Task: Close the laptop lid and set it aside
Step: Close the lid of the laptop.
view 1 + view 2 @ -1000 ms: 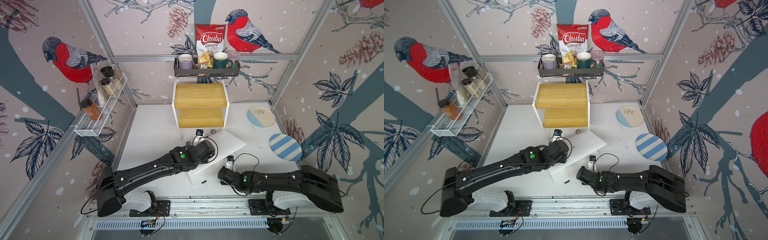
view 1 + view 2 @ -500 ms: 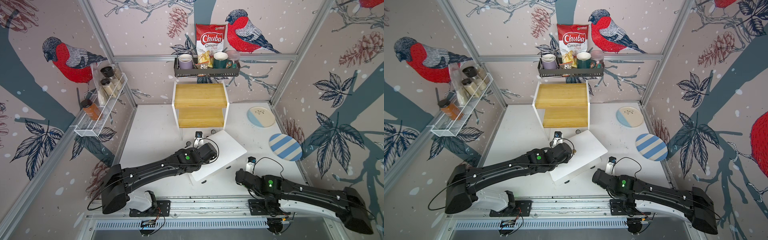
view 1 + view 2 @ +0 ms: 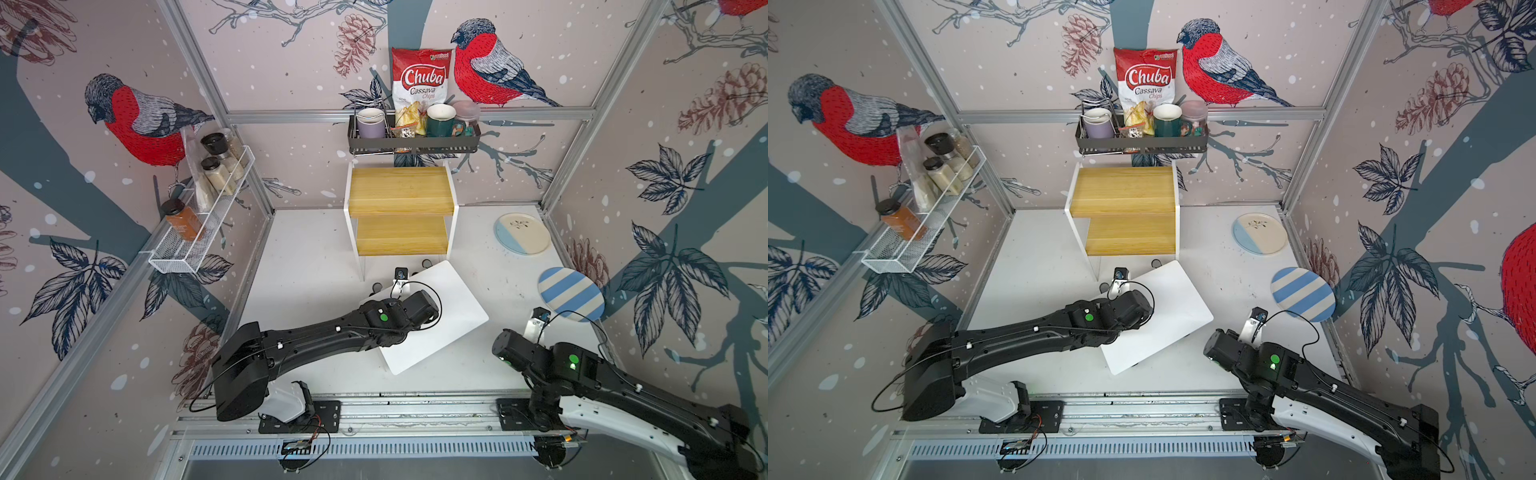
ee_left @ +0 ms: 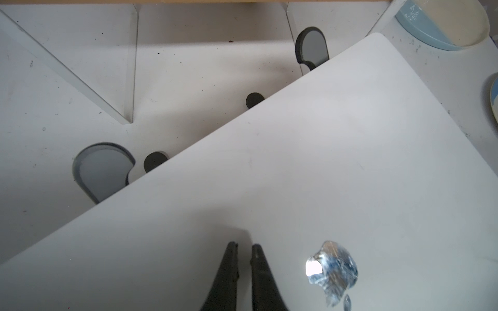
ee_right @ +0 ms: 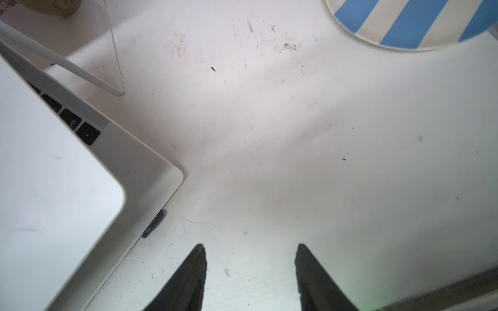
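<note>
In both top views the silver-white laptop (image 3: 440, 328) (image 3: 1167, 328) lies at a slant in the middle of the table. The laptop lid (image 4: 323, 161) is folded down almost flat, outer face up, with its shiny apple logo (image 4: 332, 272) showing. In the right wrist view the lid (image 5: 54, 175) still stands a little above the base corner (image 5: 151, 172), and a few black keys (image 5: 87, 133) show. My left gripper (image 4: 244, 245) is shut, tips on the lid beside the logo. My right gripper (image 5: 250, 246) is open over bare table, to the right of the laptop's corner, holding nothing.
Black pads of a stand (image 4: 311, 48) stick out from under the laptop's far edge. A two-step wooden shelf (image 3: 401, 208) stands just behind. A blue-and-cream plate (image 3: 523, 233) and a striped plate (image 3: 571, 294) lie at the right. Racks hang on the walls.
The lid has come down from a raised tilt to almost flat under the left gripper. The right arm has drawn back to the right, away from the laptop, and its jaws have opened.
</note>
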{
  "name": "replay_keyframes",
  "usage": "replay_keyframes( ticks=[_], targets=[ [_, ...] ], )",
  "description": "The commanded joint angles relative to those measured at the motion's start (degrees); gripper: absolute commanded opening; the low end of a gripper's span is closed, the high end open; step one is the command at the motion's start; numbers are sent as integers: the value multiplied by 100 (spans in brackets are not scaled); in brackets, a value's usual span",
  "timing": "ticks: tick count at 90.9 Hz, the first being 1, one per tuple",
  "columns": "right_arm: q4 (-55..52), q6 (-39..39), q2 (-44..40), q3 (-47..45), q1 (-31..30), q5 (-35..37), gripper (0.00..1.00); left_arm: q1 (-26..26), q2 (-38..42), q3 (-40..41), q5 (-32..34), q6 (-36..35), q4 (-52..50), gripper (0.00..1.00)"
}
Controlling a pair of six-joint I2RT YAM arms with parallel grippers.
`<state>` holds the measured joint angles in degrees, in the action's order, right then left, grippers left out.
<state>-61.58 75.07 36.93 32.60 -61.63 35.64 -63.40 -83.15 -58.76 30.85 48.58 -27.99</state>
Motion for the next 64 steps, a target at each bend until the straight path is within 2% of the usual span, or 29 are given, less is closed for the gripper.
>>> replay_keyframes(
  ticks=[1, 14, 27, 43, 52, 64],
  targets=[
    [342, -1005, 171, 214, 194, -73, 58, -23, -42, 173, -106, 13, -125, 14],
    [1047, -2000, 542, 455, 683, -412, 65, -18, -34, 318, -177, -23, 50, 14],
    [2155, -3052, 841, 446, 1724, -1589, 69, -17, 94, 467, -195, -201, 260, 15],
    [3315, -3750, 1384, 409, 3024, -3126, 71, -8, 320, 796, -246, -199, 659, 17],
    [3782, -4096, 1788, 464, 3552, -3958, 73, -7, 367, 805, -244, -228, 646, 19],
    [3720, -4579, 2372, 803, 3633, -3914, 74, 17, 205, 760, -326, -318, 738, 21]
  ],
)
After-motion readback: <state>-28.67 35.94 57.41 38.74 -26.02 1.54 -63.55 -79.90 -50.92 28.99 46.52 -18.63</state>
